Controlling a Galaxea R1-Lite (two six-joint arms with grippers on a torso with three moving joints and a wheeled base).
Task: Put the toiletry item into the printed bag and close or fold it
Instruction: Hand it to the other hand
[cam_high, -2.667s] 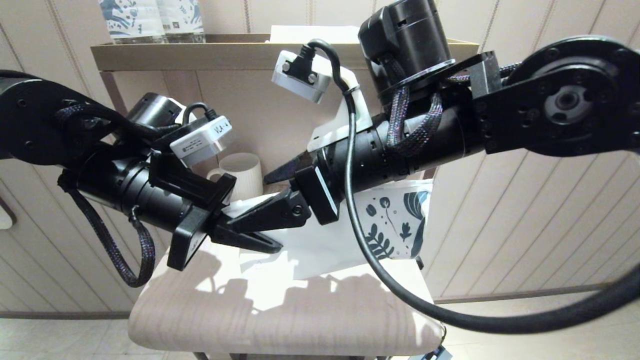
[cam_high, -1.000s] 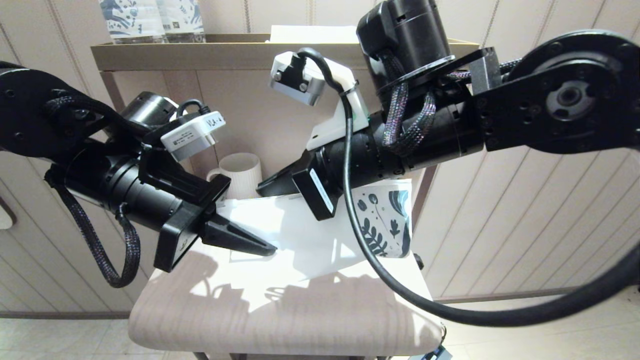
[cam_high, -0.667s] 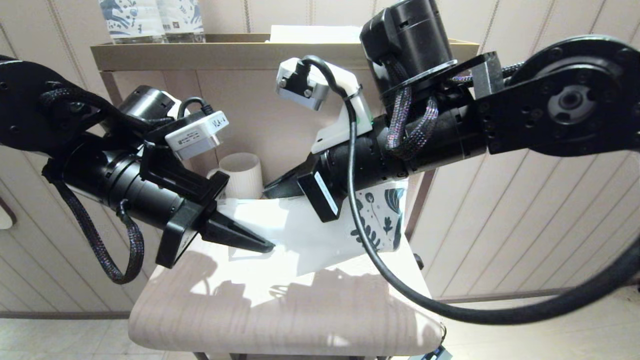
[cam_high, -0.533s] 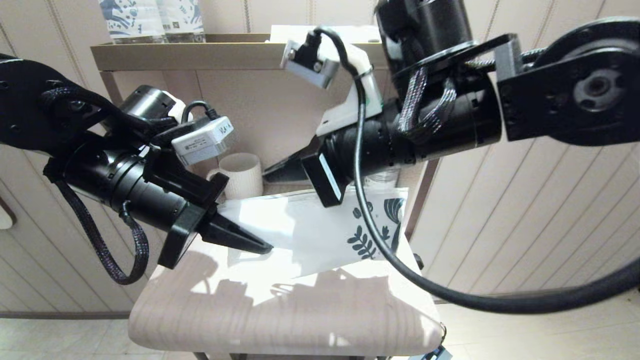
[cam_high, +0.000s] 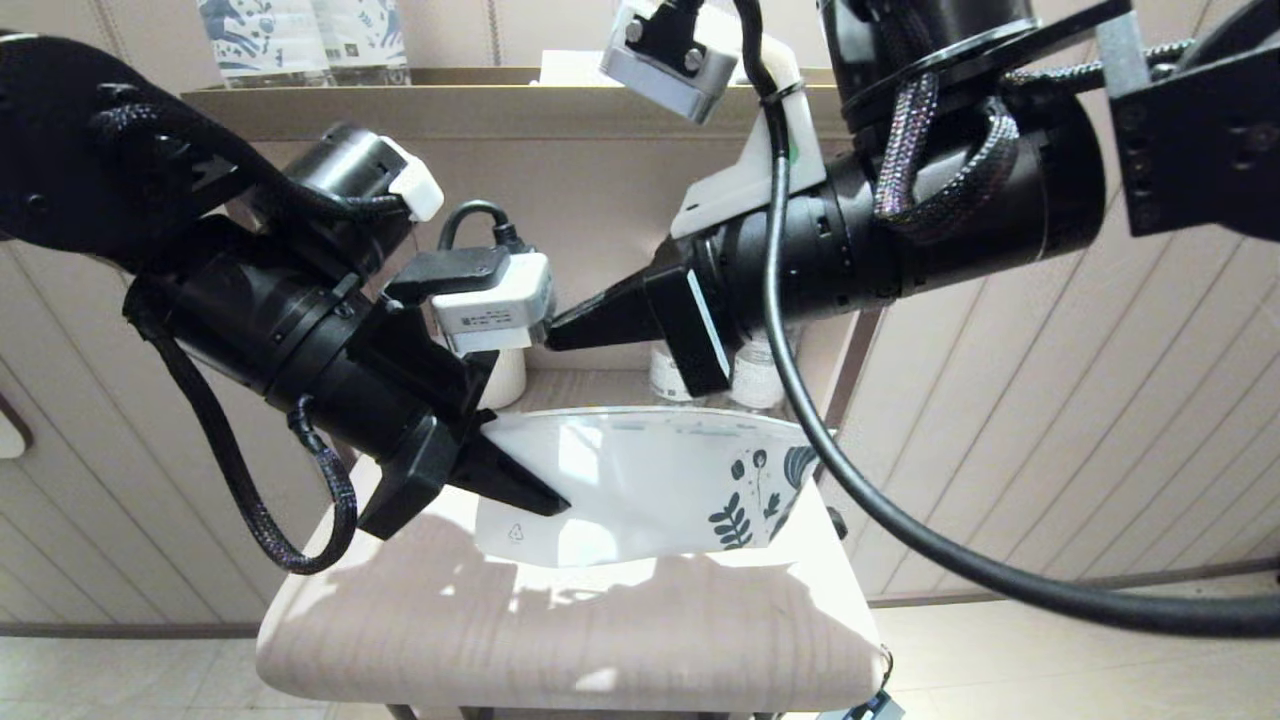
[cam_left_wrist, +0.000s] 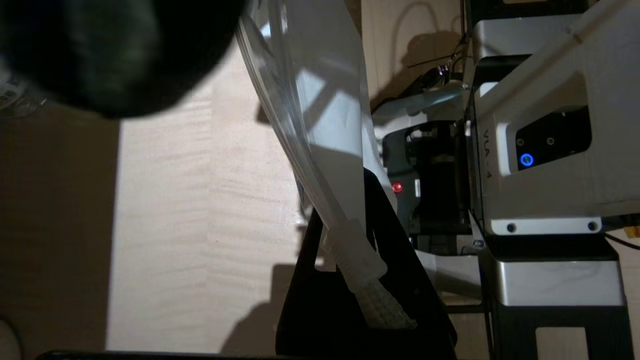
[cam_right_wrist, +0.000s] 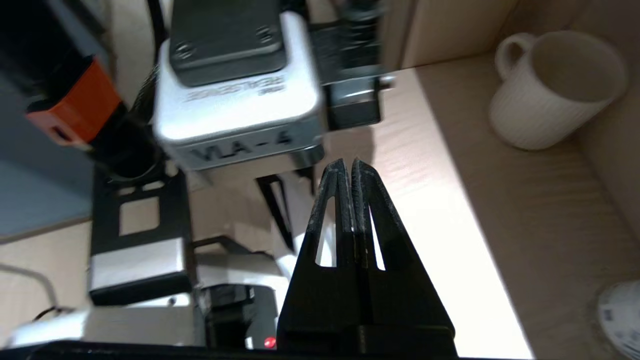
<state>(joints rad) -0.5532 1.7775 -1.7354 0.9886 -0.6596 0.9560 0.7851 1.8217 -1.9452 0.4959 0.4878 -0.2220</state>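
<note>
The printed bag (cam_high: 650, 480), frosted white with dark teal leaf prints at its right end, is held up above the table top. My left gripper (cam_high: 558, 503) is shut on the bag's left end. In the left wrist view the bag (cam_left_wrist: 325, 100) runs edge-on between the fingers of the left gripper (cam_left_wrist: 342, 200), with a white ribbed piece of it pinched there. My right gripper (cam_high: 555, 338) hangs above the bag, apart from it, shut on nothing. The right wrist view shows the right gripper (cam_right_wrist: 345, 162) with its jaws pressed together. The toiletry stick does not show plainly in any view.
A pale wooden table top (cam_high: 560, 640) lies under the bag. A ribbed white mug (cam_right_wrist: 550, 90) stands on the lower shelf behind, next to small bottles (cam_high: 680, 375). Patterned bottles (cam_high: 300, 40) stand on the upper shelf (cam_high: 560, 100).
My right gripper has pulled up and away from the bag. My left wrist has rolled, turning the bag so that it hangs face-on and more level.
</note>
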